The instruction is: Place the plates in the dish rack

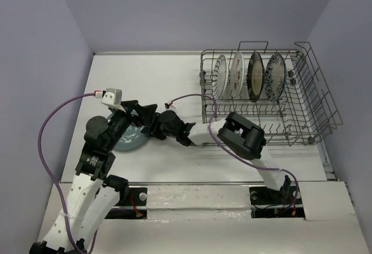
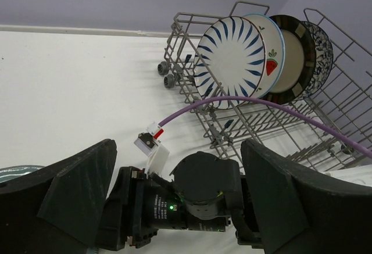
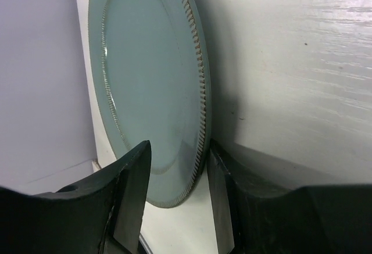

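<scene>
The plain teal plate [image 1: 125,141] lies on the table at the left. In the right wrist view it [image 3: 145,74] fills the frame, and my right gripper [image 3: 177,146] is closing with one finger on each side of its ribbed rim. In the top view the right gripper [image 1: 151,128] sits at the plate's right edge. My left gripper [image 1: 139,114] hovers open and empty just above the right wrist [image 2: 197,199]. The dish rack [image 1: 317,111] holds four upright plates: blue-striped [image 1: 220,75], white with red marks [image 1: 235,74], brown-rimmed [image 1: 254,77] and black-white ornate [image 1: 274,77].
A purple cable [image 2: 279,107] runs from the right wrist across the rack's front. The rack [image 2: 349,111] stands at the far right near the right wall. Purple walls close in the table at the back and both sides.
</scene>
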Robot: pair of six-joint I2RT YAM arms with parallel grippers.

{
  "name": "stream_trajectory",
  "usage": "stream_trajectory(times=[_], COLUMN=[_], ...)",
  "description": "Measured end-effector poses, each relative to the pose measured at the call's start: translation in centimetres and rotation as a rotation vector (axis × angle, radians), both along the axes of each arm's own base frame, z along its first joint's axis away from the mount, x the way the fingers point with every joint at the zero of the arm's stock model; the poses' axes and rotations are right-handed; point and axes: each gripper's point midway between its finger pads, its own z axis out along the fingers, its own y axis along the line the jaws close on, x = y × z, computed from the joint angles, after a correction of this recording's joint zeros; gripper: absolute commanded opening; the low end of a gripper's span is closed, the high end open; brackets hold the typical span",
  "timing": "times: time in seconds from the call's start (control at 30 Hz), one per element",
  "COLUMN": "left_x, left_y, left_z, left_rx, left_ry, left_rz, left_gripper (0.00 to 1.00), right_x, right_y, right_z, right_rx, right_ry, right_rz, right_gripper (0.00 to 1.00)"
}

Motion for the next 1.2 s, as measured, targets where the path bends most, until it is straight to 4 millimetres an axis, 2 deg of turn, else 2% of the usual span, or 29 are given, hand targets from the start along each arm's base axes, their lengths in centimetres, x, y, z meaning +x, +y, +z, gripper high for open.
stream_trajectory(times=[0.07,0.27,0.43,0.6,0.77,0.8,0.93,1.07,1.2], left_x=[0.0,-0.2,-0.3,-0.4,-0.8,-0.9,-1.5,-1.8,-2.1], left_y=[0.0,0.1,0.5,0.9,1.3,1.4,1.9,2.3,2.6], left_z=[-0.1,0.1,0.5,1.2,3.5,3.8,4.8,5.3,5.6], left_rx=[0.002,0.001,0.001,-0.009,-0.028,-0.032,-0.045,-0.044,-0.037], left_ry=[0.001,-0.009,-0.028,-0.045,-0.090,-0.099,-0.134,-0.157,-0.177], left_rz=[0.000,0.002,0.020,0.045,0.059,0.062,0.083,0.104,0.120], left_gripper=[0.99,0.99,0.99,0.99,0.99,0.99,0.99,0.99,0.99], right_x=[0.2,1.3,1.6,1.6,2.2,2.4,3.0,3.9,5.9], right_y=[0.4,1.4,1.7,1.1,0.5,0.2,-1.5,-5.0,-9.4], right_z=[-0.1,-1.0,-0.1,0.5,4.5,5.6,8.0,11.8,17.7], right_rx=[0.020,0.094,0.147,0.135,0.103,0.087,0.023,0.003,0.047], right_ry=[0.011,0.066,0.073,0.033,-0.095,-0.130,-0.209,-0.271,-0.357], right_rz=[-0.005,-0.045,-0.059,-0.053,-0.014,-0.007,0.011,-0.005,-0.059], right_gripper=[0.41,0.07,0.07,0.07,0.07,0.07,0.07,0.07,0.07])
